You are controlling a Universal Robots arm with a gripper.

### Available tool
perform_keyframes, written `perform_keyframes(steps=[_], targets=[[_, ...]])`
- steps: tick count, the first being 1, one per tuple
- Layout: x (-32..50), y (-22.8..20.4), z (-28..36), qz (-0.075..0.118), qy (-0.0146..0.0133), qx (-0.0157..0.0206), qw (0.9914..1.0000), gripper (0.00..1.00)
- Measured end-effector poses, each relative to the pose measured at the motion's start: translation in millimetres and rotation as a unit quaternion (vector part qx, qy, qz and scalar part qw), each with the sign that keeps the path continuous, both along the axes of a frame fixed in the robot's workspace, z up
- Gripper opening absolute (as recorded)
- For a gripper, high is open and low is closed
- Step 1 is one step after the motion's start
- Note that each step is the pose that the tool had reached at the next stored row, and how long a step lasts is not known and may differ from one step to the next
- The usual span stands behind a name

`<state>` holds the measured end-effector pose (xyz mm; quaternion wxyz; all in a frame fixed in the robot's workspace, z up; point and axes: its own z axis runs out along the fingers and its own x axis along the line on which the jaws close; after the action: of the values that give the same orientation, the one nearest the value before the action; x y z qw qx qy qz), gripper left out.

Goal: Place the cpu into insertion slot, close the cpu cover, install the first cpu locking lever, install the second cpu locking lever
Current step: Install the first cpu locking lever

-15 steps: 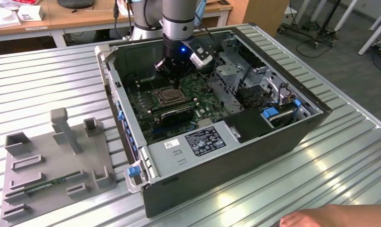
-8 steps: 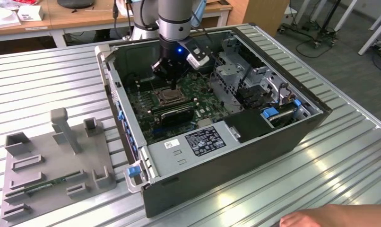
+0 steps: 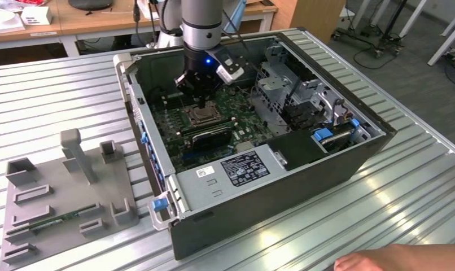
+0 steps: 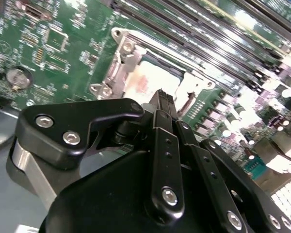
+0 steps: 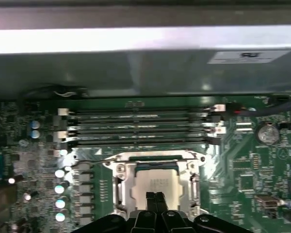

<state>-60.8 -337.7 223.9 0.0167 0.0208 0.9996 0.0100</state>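
My gripper (image 3: 203, 105) hangs inside the open computer case, its tip just above the insertion slot (image 3: 201, 117) on the green board. In both wrist views its two black fingers are pressed together, shut with nothing between them (image 5: 155, 196) (image 4: 162, 95). The cpu (image 5: 153, 180) (image 4: 148, 80) lies flat in the slot, its pale metal top showing. The cpu cover (image 5: 122, 170) (image 4: 122, 51) is a silvery frame lying down around the chip. The fingertips stand over the chip's near edge; whether they touch it I cannot tell. The state of the locking levers is unclear.
Long black memory slots (image 5: 136, 128) run beside the socket, with the case wall (image 5: 145, 68) behind them. In the exterior view a power supply (image 3: 243, 166) and a drive cage (image 3: 288, 84) crowd the case. A grey fixture tray (image 3: 62, 192) sits at the exterior view's left. A hand (image 3: 397, 259) rests at the bottom edge.
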Motion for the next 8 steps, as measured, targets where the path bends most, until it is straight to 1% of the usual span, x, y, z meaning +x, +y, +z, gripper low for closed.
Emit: perform_keyframes(steps=[8], targets=[[-20.1,0.0,-0.1,-0.001,0.0000,0.0000,1.00000,0.11]])
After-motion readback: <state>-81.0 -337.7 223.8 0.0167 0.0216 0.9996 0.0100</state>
